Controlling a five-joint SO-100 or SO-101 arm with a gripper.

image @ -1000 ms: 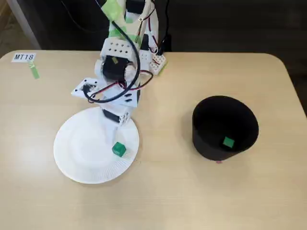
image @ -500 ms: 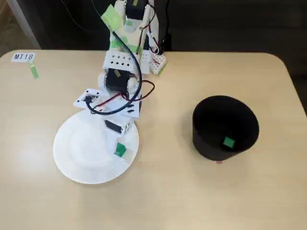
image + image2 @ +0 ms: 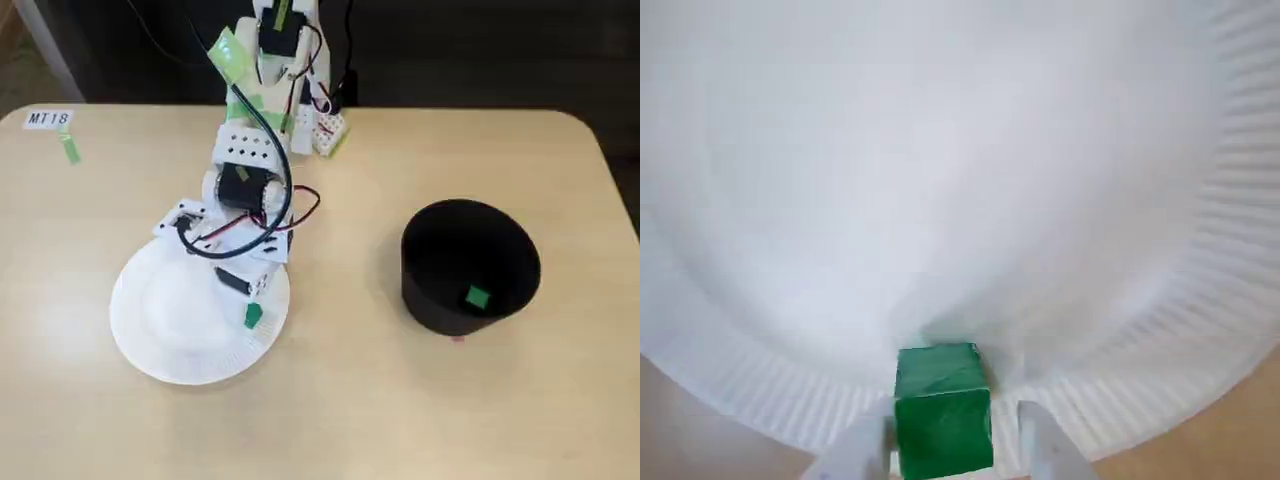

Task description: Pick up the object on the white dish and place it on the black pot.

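The white dish point(image 3: 170, 330) lies at the left of the table in the fixed view and fills the wrist view point(image 3: 940, 180). My gripper point(image 3: 252, 316) is low over the dish's right part. In the wrist view the gripper point(image 3: 952, 440) has its two white fingers point(image 3: 855, 455) close on either side of a small green cube point(image 3: 943, 405), which is by the ribbed rim. That cube also shows in the fixed view point(image 3: 252, 315). The black pot point(image 3: 440, 260) stands to the right, apart from the dish, with a second green cube point(image 3: 477, 297) inside it.
The arm's base point(image 3: 285, 60) stands at the table's back edge with cables. A label "MT18" point(image 3: 48, 119) and a strip of green tape point(image 3: 70, 148) are at the back left. Bare tabletop lies between dish and pot.
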